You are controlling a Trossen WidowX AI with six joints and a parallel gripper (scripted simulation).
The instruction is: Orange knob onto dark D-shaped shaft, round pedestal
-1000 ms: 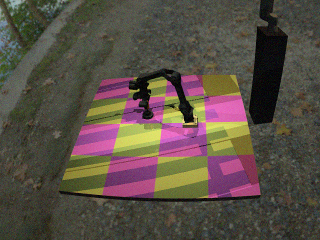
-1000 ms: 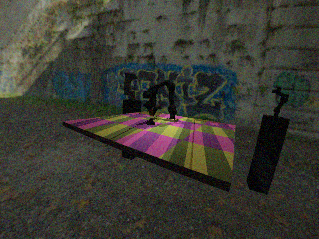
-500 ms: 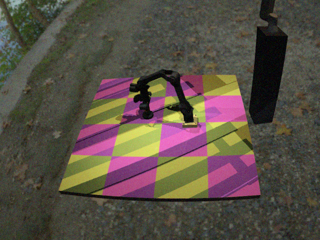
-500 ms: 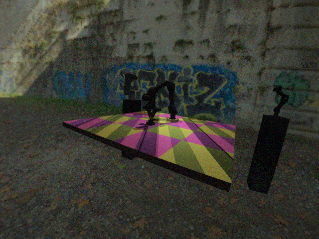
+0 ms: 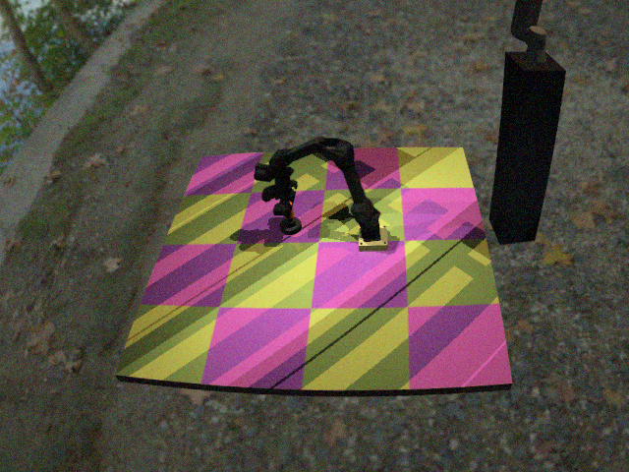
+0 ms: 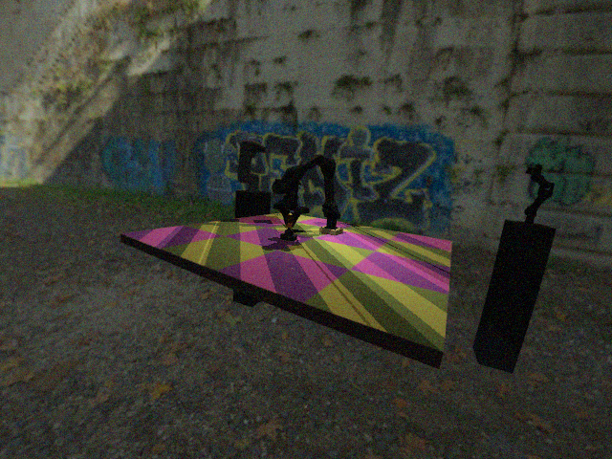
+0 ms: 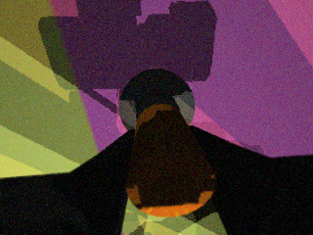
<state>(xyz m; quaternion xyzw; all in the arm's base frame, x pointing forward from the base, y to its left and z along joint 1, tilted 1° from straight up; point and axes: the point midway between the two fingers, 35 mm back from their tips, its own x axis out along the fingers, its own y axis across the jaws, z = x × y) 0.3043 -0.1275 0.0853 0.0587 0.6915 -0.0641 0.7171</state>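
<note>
My gripper [image 5: 291, 206] [image 6: 290, 219] [image 7: 161, 132] is shut on the orange knob [image 5: 291, 203] [image 7: 173, 211], which is mostly in shadow in the wrist view. It holds the knob upright, low over the round dark pedestal [image 5: 291, 227] [image 6: 289, 237] [image 7: 128, 114]. In the wrist view the knob's far end overlaps the near part of the pedestal, and the shaft is hidden or lost in the dark. Whether the knob touches the shaft top cannot be told. The shaft's flat side and the knob's hole do not show.
The arm's pale base plate [image 5: 372, 246] [image 6: 331, 230] is on the patterned table [image 5: 355, 284] [image 6: 292, 272], to the right of the pedestal in the top and exterior views. A tall black block [image 5: 528, 147] [image 6: 513, 296] with another arm stands beyond the table's right edge. Arm shadows cross the table around the pedestal.
</note>
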